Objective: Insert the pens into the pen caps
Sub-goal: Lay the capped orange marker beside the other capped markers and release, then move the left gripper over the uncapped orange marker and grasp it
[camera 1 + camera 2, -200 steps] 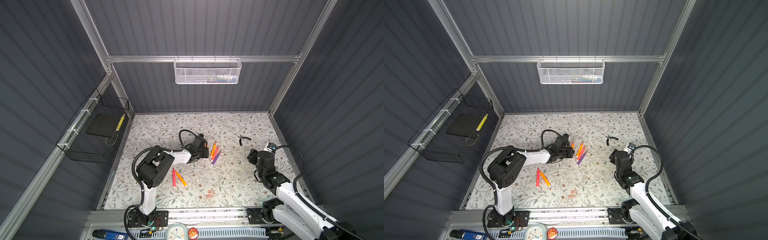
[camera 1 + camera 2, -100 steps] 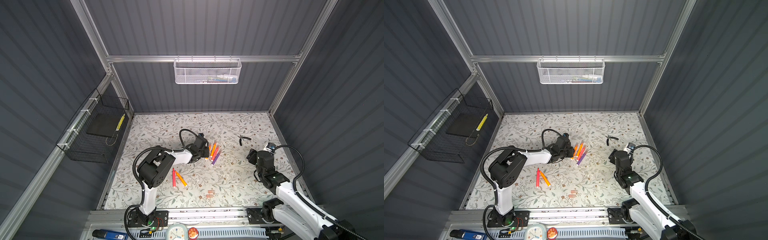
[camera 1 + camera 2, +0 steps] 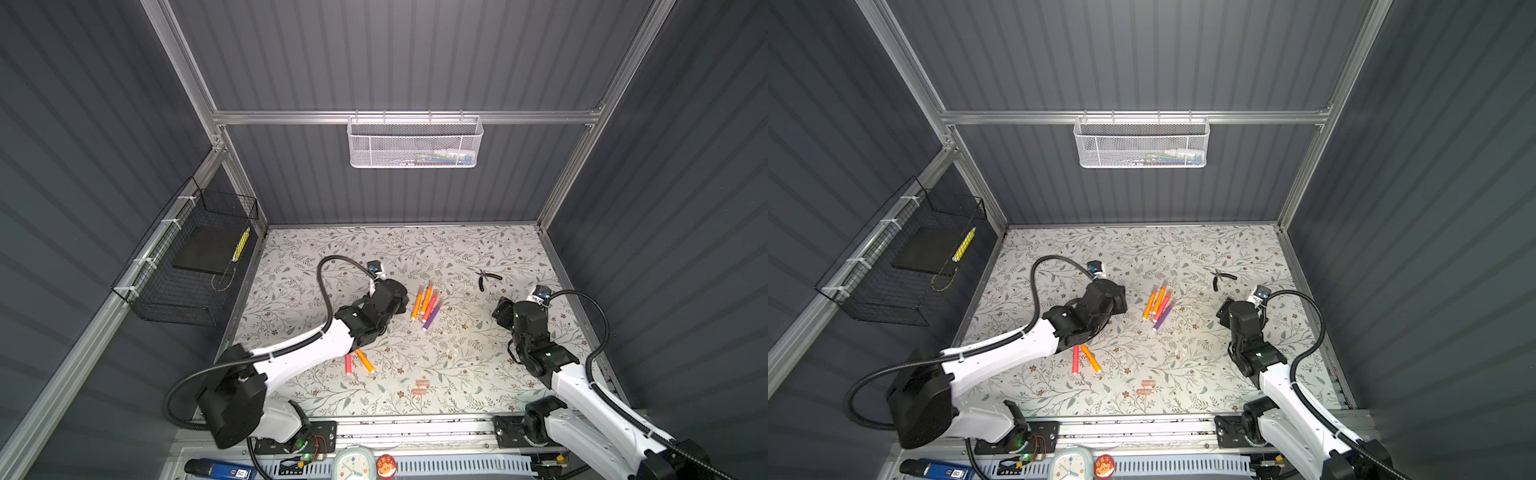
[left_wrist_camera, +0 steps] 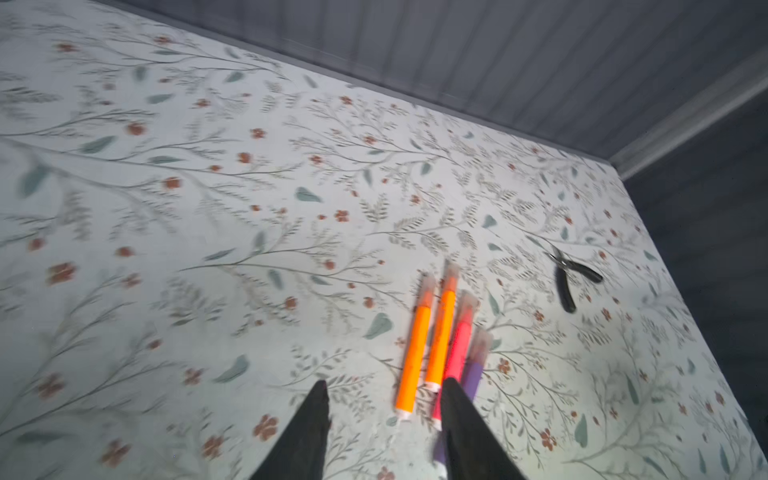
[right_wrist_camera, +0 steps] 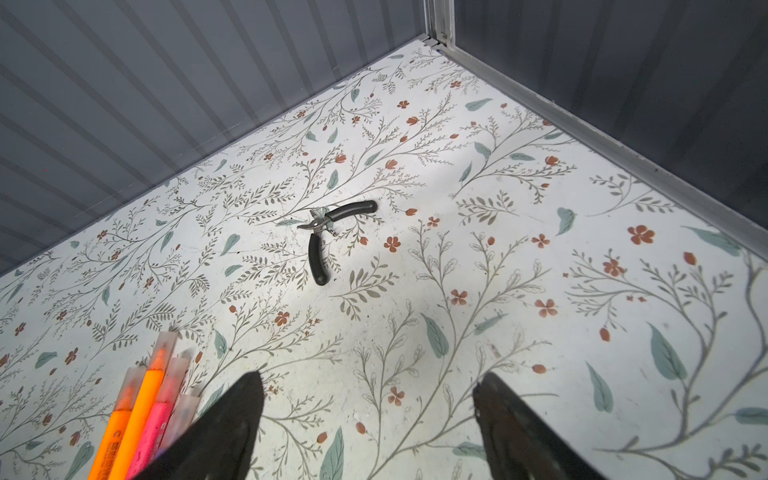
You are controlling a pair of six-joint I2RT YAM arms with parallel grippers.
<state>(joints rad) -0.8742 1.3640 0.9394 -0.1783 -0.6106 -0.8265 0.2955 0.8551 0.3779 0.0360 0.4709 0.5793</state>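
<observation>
Four pens (image 3: pixel 424 305) lie side by side mid-table: two orange (image 4: pixel 415 349), one pink (image 4: pixel 457 345), one purple (image 4: pixel 471 376). Each has a translucent pen cap (image 4: pixel 451 272) on its far end. My left gripper (image 4: pixel 385 384) is open just left of the row (image 3: pixel 1156 307). The near end of one orange pen lies loose on the table. A pink pen (image 3: pixel 348 363) and an orange pen (image 3: pixel 365 360) lie by the left forearm. Two loose pinkish caps (image 3: pixel 420 387) sit near the front. My right gripper (image 5: pixel 371 378) is open and empty, to the right of the row.
Black-handled pliers (image 3: pixel 484 277) lie behind the right gripper's reach, also seen in the right wrist view as pliers (image 5: pixel 324 232). A black wire basket (image 3: pixel 187 266) hangs on the left wall, and a white mesh basket (image 3: pixel 415 143) on the back rail.
My left gripper has opened beside the row of pens and holds nothing now. The right gripper has widened a little. The left arm has risen and moved across; the right arm has barely shifted.
</observation>
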